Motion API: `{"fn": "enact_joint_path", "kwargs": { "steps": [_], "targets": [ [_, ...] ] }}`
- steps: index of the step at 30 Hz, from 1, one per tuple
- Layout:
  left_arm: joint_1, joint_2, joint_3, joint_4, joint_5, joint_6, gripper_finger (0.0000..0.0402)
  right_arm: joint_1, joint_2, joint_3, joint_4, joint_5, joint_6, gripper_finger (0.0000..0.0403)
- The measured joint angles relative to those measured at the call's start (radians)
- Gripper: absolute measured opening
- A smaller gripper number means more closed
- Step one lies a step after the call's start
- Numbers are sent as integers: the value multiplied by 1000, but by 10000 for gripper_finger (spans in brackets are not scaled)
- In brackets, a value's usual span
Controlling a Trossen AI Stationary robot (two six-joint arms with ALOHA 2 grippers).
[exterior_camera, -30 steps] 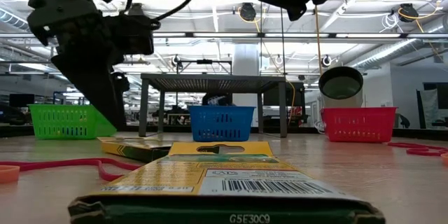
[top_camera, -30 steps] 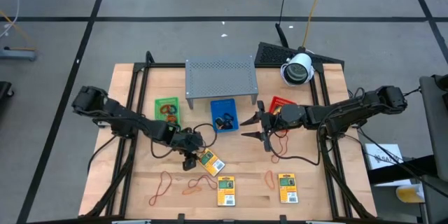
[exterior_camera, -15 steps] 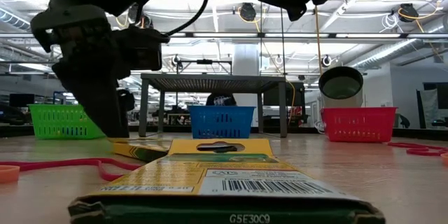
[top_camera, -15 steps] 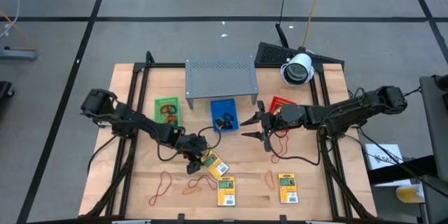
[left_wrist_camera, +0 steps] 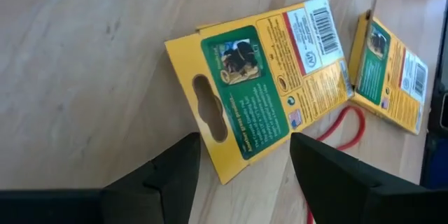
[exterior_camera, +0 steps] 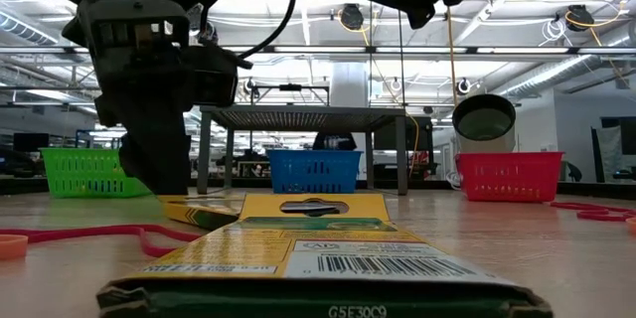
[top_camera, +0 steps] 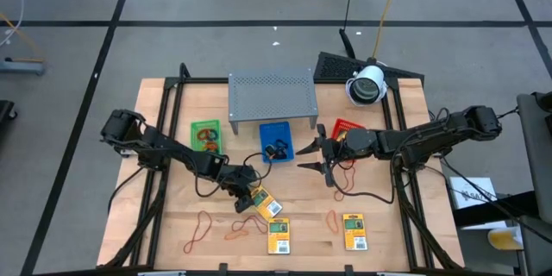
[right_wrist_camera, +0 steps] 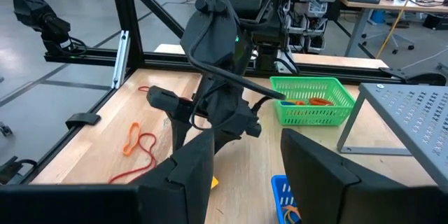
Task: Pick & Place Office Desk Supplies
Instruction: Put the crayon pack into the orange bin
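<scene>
While the left gripper (top_camera: 247,195) hangs with its jaws spread and empty just over the end of a tilted yellow packet (left_wrist_camera: 266,77) at mid-table, most of the sorting looks undone: two more packets (top_camera: 277,235) and several rubber bands (top_camera: 200,228) lie loose along the front edge. Some bands already sit in the green tray (top_camera: 205,133) and dark clips in the blue tray (top_camera: 276,141). The right gripper (top_camera: 321,156) waits open and empty near the red tray (top_camera: 343,127), whose contents I cannot make out.

orange rubber band between packets (top_camera: 277,235)
</scene>
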Motion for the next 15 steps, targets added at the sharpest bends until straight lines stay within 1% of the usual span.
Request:
{"fn": "enact_joint_path", "kwargs": {
  "steps": [3,6,11,15],
  "targets": [
    [0,0,0,-1,-11,-33,224,0,0,0,2,0,0,155],
    [0,0,0,-2,-23,-50,197,0,0,0,2,0,0,155],
    [0,0,0,-4,-45,-56,119,0,0,0,3,1,0,155],
    [0,0,0,-8,-55,-7,39,0,0,0,3,2,0,155]
  ]
}}
